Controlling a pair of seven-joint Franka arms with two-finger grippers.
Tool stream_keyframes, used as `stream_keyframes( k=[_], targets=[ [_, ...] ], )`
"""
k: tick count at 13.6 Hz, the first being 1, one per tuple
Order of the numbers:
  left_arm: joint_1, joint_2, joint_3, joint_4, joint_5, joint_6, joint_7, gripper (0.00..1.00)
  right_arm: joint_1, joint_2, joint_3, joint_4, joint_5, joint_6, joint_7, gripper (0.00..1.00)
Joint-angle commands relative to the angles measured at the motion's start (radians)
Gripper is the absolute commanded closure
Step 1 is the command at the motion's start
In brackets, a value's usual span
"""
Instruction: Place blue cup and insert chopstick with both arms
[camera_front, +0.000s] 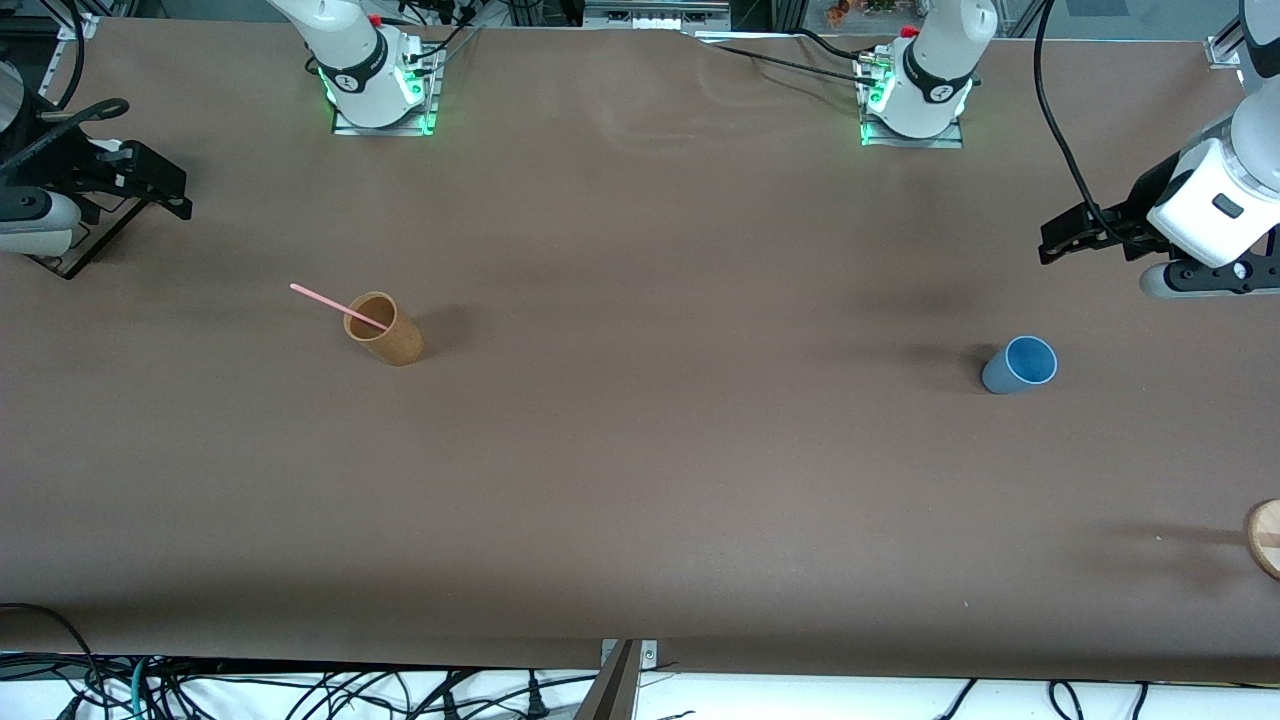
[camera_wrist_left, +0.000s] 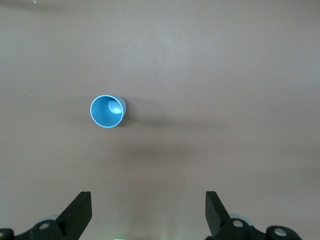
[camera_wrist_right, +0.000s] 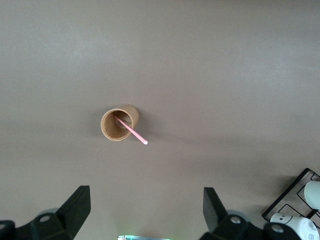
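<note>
Trouble we foresee: with both the left hand (camera_wrist_left: 147, 215) and right hand (camera_wrist_right: 145, 212) spread apart and empty near opposite ends of the surface (camera_front: 640, 500), a hasty pinch could topple the blue cup (camera_front: 1019, 365) or tip the tan cup (camera_front: 383, 328) as the leaning chopstick (camera_front: 338, 306) lifts.

The table (camera_front: 640, 480) looks matt, like brown paper or cloth. The blue cup (camera_front: 1019, 365) seems smooth plastic. The brown cup (camera_front: 384, 328) looks wooden; the chopstick (camera_front: 338, 306) smooth, perhaps plastic.

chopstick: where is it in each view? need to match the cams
Front view: chopstick leans out of the brown cup, toward the right arm's end of the table.
Left wrist view: not in it; only the blue cup shows.
Right wrist view: chopstick sticks out of the brown cup, mid-frame.
Shared landmark: the brown cup, in the front and right wrist views.
</note>
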Motion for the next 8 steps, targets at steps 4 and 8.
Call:
stream_keyframes(
  k=[4,8],
  targets=[
    [0.000,0.025,-0.001,0.038,-0.012,-0.008,0.001,0.00,0.000,-0.005,-0.001,-0.003,-0.011,-0.007,0.013,0.00],
    [-0.003,0.031,-0.004,0.053,-0.009,-0.008,-0.007,0.00,0.001,-0.005,-0.001,-0.003,-0.011,-0.007,0.013,0.00]
  ],
)
